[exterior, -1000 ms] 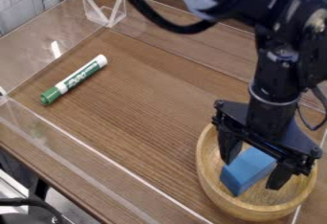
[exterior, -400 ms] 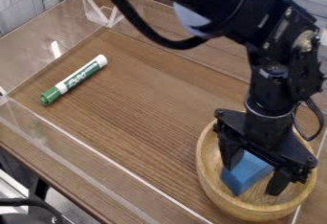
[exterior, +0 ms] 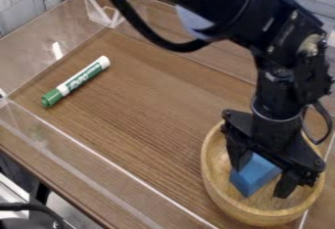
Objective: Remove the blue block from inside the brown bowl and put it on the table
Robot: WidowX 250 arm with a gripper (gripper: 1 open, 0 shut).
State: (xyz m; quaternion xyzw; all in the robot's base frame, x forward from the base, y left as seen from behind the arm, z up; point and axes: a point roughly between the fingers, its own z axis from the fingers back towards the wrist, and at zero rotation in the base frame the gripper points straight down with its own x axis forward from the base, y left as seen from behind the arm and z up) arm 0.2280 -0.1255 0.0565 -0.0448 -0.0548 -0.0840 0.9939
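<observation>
Down in brown bowl [exterior: 222, 189], blue block [exterior: 256, 175] sits between fingers of black gripper [exterior: 271, 170]. Jaws spread wide, straddling block; contact unclear. Bowl at near right of table [exterior: 157, 86]. Green-and-white marker [exterior: 74, 81] lies well apart, near left acrylic wall [exterior: 39, 135].

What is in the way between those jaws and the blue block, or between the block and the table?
Nothing visible blocks the gripper: its open jaws already straddle the blue block inside the brown bowl. To reach the table, the block must clear only the bowl's thick rim. The green-and-white marker lies far away.
</observation>
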